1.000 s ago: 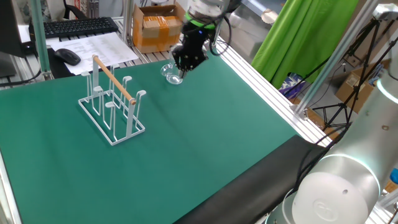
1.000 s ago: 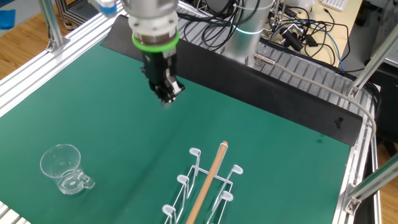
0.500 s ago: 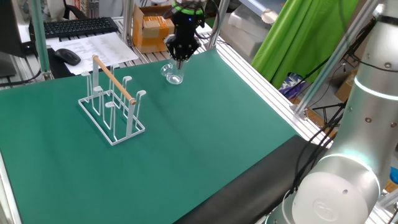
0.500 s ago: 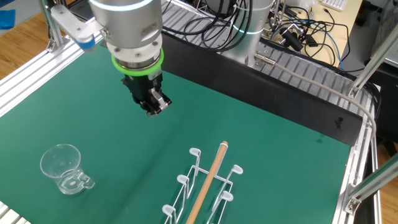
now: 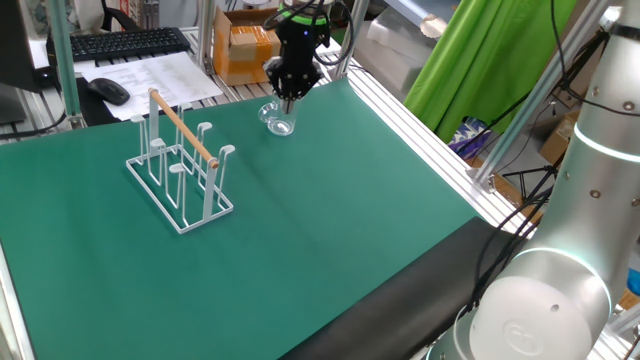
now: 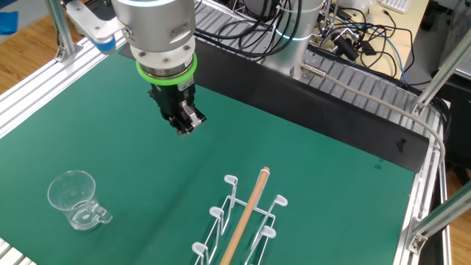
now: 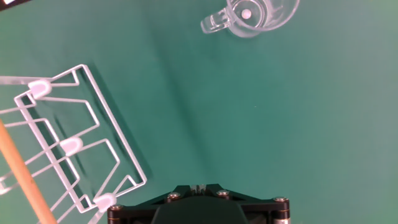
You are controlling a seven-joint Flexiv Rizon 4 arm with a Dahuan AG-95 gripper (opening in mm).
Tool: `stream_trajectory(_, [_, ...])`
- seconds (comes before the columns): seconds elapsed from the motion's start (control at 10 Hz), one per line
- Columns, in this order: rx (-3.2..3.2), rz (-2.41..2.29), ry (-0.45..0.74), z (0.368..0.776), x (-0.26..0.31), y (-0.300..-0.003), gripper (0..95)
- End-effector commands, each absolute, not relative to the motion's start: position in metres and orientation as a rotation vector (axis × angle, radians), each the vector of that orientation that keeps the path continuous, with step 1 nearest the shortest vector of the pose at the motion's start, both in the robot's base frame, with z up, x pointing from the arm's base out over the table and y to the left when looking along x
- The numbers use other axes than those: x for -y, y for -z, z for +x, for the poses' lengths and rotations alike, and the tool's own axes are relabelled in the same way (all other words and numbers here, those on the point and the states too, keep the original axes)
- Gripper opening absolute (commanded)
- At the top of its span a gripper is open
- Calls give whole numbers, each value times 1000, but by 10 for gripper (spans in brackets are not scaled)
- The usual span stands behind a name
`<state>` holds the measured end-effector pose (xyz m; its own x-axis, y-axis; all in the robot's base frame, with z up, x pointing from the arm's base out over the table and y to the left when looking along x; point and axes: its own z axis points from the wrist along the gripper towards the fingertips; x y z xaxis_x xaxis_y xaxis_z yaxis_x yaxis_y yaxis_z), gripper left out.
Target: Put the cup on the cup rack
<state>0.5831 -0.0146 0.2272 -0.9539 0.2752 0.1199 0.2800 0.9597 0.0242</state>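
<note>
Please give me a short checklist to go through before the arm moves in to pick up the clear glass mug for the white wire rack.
1. Clear glass mug stands upright on the green mat, mouth up: ok.
2. Mug's handle is free to reach, nothing against it: ok.
3. Black two-finger gripper is open for the grasp: not ok, its fingers are shut and hold nothing.
4. Gripper is over the mug: not ok; it hangs above bare mat, mug off to one side.
5. White wire rack with wooden rod stands upright with free pegs: ok.
6. Mat between mug and rack is free of obstacles: ok.
</note>
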Motion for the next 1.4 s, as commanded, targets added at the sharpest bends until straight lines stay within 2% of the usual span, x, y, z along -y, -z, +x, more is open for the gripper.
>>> stream_trajectory(0.1, [2993, -430, 60, 584, 13, -227, 0])
stream_trajectory(1.4, [2981, -475, 64, 578, 7, -223, 0])
